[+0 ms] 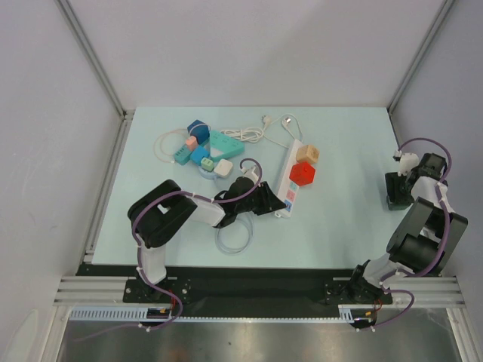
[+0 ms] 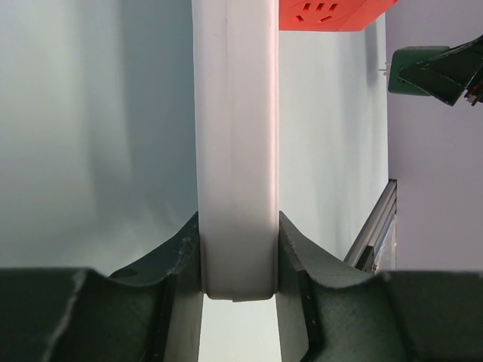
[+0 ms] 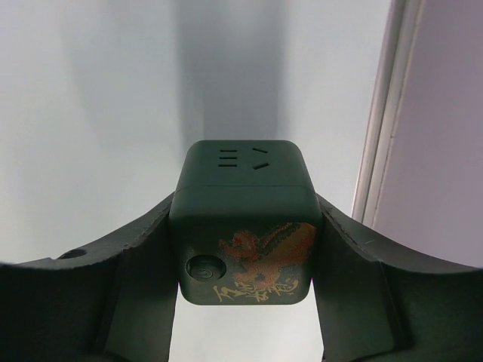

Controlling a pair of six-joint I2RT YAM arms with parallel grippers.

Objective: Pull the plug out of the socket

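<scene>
**Item: white power strip** [image 2: 235, 151], lying near-to-far at mid desk [image 1: 339, 226]. Its near end is pinched in the left claw [image 1: 268, 202], I judge to anchor it against the pull. A red cube adapter [image 1: 302, 174] and a tan cube adapter [image 1: 307, 153] sit plugged in.

**Item: dark green cube plug** [image 3: 245, 196], dragon motif. It is clamped in the right claw [image 1: 397, 193] at the desk's right edge, well apart from the strip, so I judge it unplugged. Whether it rests on the desk I cannot tell.

**Poses:** The left arm lies low, its forearm stretched rightward. The right arm is folded tall, its wrist tipped down.
</scene>
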